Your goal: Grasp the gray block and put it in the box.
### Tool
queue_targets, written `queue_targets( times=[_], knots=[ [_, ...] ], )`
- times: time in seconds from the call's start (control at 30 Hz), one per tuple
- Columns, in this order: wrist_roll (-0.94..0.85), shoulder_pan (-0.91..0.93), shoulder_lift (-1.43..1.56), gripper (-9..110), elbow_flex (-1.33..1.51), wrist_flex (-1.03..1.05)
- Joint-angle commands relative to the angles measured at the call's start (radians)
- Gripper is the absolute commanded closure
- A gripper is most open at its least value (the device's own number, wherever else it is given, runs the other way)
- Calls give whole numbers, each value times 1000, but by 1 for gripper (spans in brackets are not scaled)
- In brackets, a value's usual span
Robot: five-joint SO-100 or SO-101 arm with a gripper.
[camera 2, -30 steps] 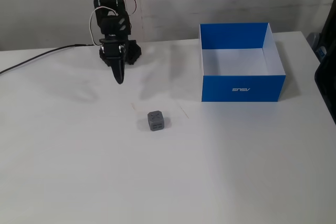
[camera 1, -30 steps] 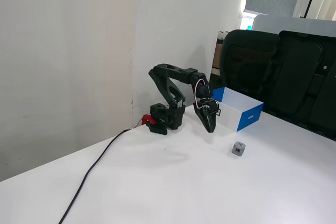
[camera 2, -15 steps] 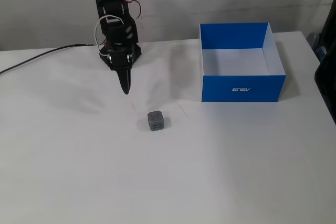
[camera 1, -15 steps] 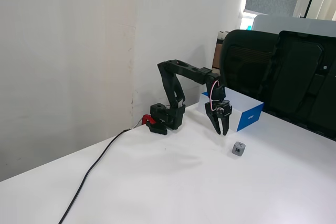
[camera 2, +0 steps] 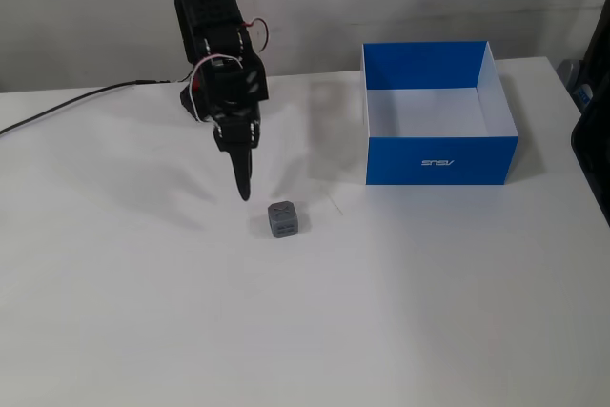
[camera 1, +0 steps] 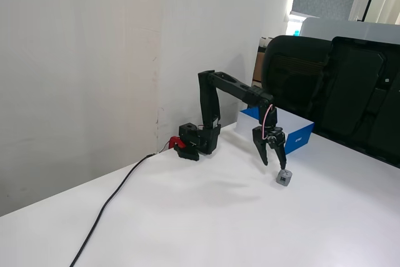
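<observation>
The gray block (camera 1: pixel 284 177) (camera 2: pixel 282 220), a tiny cube with a dark X on top, sits on the white table. My gripper (camera 1: pixel 274 166) (camera 2: pixel 244 195) points down, just above the table. It hangs a short way beside the block and does not touch it. In a fixed view its two fingers (camera 1: pixel 265 154) stand slightly apart with nothing between them, so it is open. The box (camera 1: pixel 299 139) (camera 2: pixel 440 161), blue outside and white inside, stands open-topped beyond the block and holds nothing.
The arm's base (camera 1: pixel 199 141) with a red clamp (camera 1: pixel 174 142) stands by the wall. A black cable (camera 1: pixel 112 198) (camera 2: pixel 67 102) runs from it across the table. Black chairs (camera 1: pixel 331 85) stand behind the table's far edge.
The arm has stretched out from its base, carrying the gripper away from the wall and down toward the gray block. The block and the box have not moved.
</observation>
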Motion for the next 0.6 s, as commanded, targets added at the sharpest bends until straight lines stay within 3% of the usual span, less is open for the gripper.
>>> queue_targets(
  times=[0.0,0.57],
  knots=[
    [9,26,-31,77,-121,26],
    [31,72,-202,71,-241,40]
  ],
)
